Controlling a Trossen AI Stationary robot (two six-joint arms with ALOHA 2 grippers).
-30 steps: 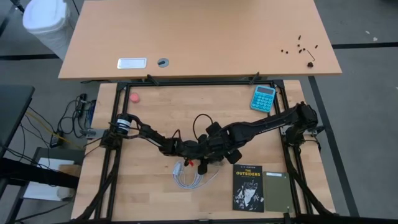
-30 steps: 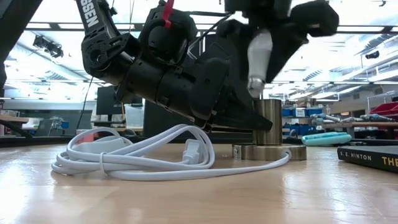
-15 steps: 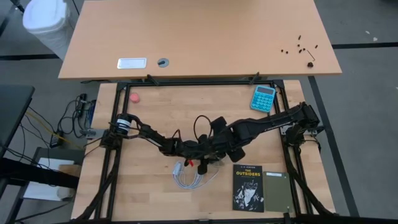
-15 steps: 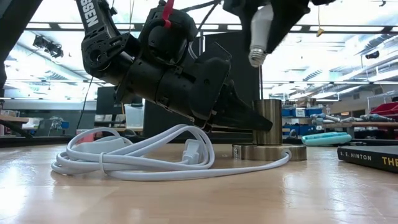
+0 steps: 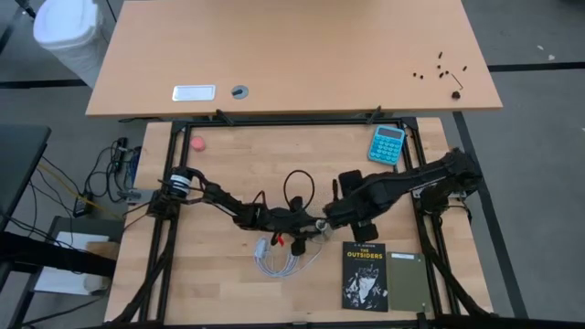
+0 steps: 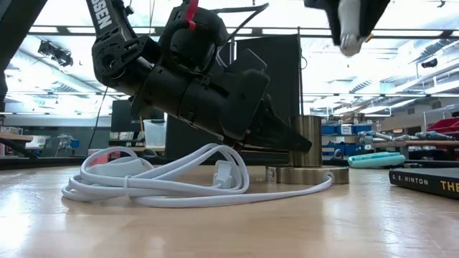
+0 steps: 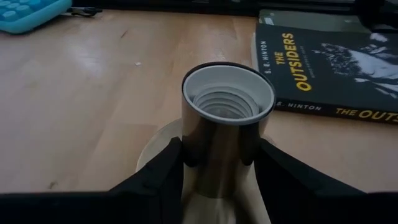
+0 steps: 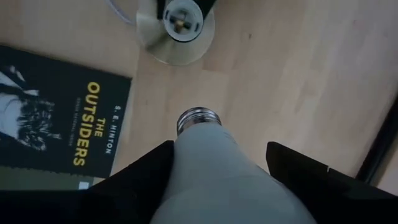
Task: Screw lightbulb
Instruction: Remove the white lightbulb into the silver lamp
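The lightbulb [image 8: 211, 171] is white with a grey screw base [image 8: 198, 119]. It hangs high over the table in my right gripper [image 8: 217, 155], which is shut on it; the low view shows the lightbulb [image 6: 351, 25] at the top. The socket [image 7: 227, 118], a shiny upright tube with a white threaded inside, stands on its round disc base [image 6: 308, 174] on the table. My left gripper [image 7: 221, 158] is shut on the tube. In the right wrist view the socket [image 8: 180, 15] lies ahead of the bulb, not under it. My left gripper pinches the socket's upright tube [image 7: 217, 168] between its two fingers [image 7: 168, 168], low on the tube. The fingers come slanting slightly down from the table's left side. The socket stands upright with its disc on the table. My right gripper pinches the bulb's white body [image 8: 186, 162] between its two fingers [image 8: 146, 174] on opposite sides. The fingers come from above, pointing down. The bulb hangs about upright, screw base down, lifted clear of table and socket.
A coiled white cable [image 5: 279, 260] lies on the table's near side of the socket and runs to its base. A black book [image 5: 370, 274] lies at the near right, a blue calculator [image 5: 387, 143] at the far right, a small pink object [image 5: 196, 143] at the far left.
My right gripper has risen and gone toward the table's right edge with the lightbulb, rolling as it went. The bulb, earlier tilted just above the socket's mouth, now hangs higher and to the socket's right. My left gripper and the socket have kept still.
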